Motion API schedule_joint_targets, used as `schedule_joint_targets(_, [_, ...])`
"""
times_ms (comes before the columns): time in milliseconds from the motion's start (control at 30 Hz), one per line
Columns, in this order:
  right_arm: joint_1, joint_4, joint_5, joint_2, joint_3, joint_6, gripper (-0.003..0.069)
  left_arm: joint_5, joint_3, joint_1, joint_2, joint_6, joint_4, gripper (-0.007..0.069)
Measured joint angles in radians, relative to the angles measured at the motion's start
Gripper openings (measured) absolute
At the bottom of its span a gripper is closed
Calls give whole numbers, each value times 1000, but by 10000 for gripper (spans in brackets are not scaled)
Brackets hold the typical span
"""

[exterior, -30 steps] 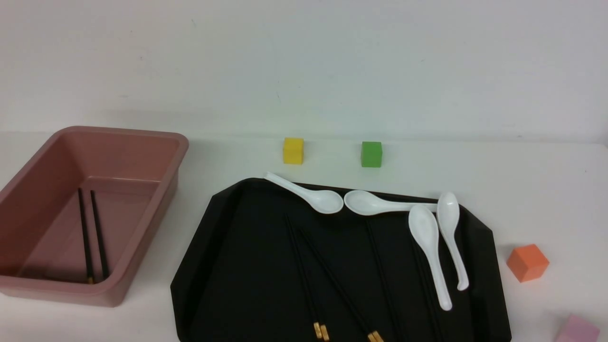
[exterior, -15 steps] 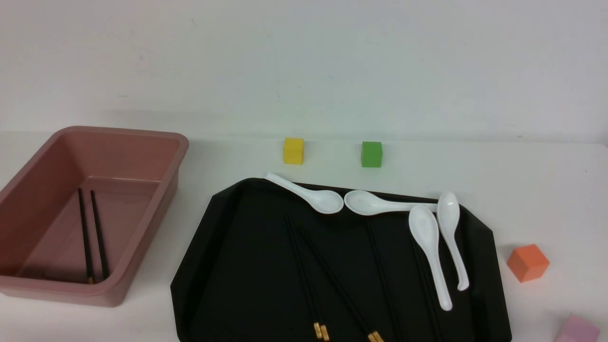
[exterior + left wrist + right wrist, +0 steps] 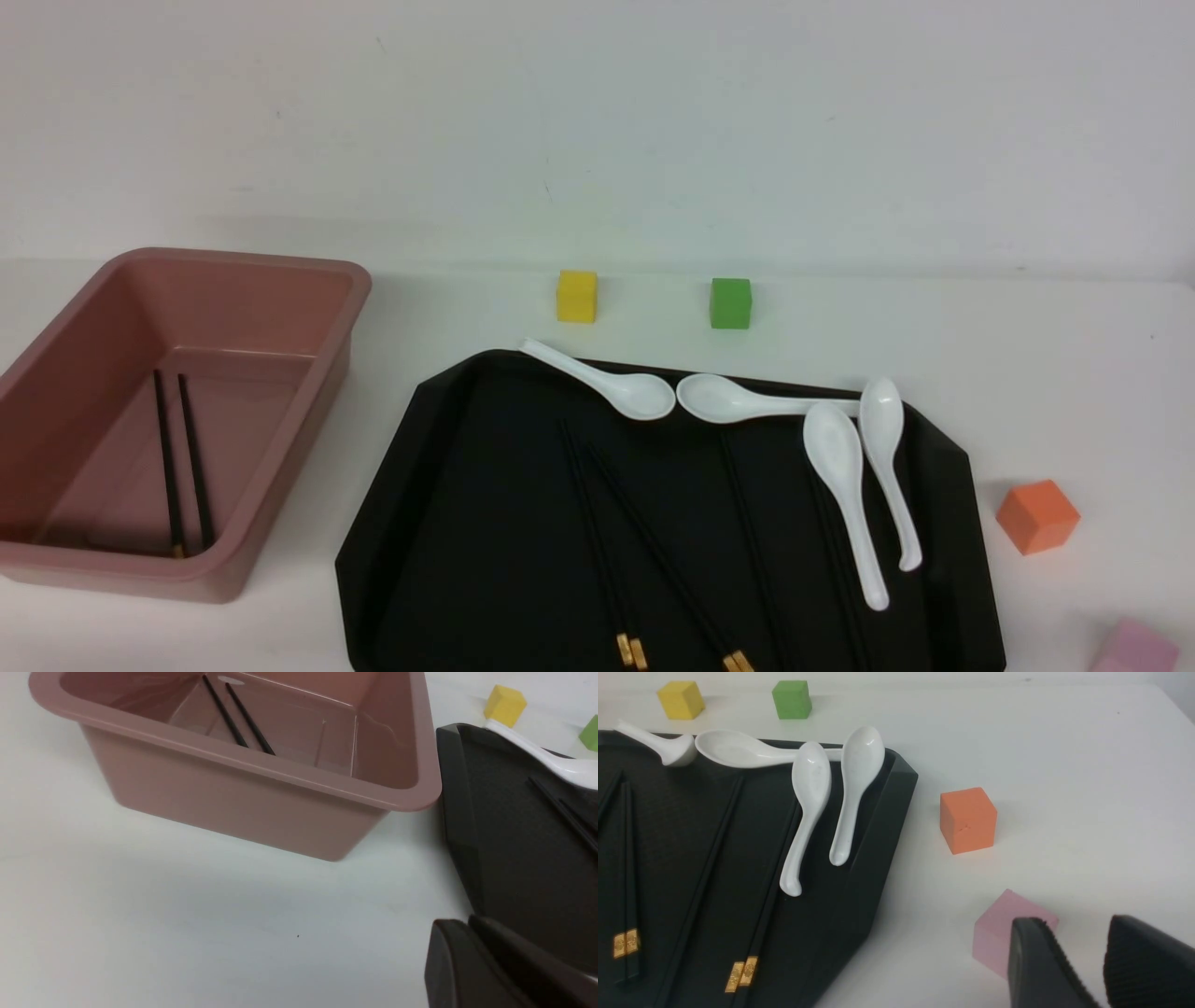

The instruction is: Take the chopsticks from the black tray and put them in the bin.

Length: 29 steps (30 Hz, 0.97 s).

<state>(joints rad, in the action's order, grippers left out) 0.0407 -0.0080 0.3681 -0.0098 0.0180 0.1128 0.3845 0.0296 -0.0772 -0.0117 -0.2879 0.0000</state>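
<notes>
White table [image 3: 467,308] unchanged; right hand [image 3: 1083,961] slightly parted, empty; left hand's [image 3: 472,961] grip unclear.

The bin [image 3: 280,280] is dusty pink; the chopsticks [image 3: 602,541] black with gold caps, on a matte black tray [image 3: 420,523]. Spoons [image 3: 840,485] are white. Cubes: yellow [image 3: 576,296], green [image 3: 729,302], orange [image 3: 1036,515], and pink [image 3: 1008,933] just beside the black ribbed right pincer [image 3: 1073,970]. The table [image 3: 1027,373] is white.

Black ribbed end effector [image 3: 1097,966] pads
</notes>
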Motion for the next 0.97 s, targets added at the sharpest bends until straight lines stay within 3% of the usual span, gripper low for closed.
schedule_joint_targets(967, [0,0,0,0,0,0,240,0,0,0,0,0,0,57])
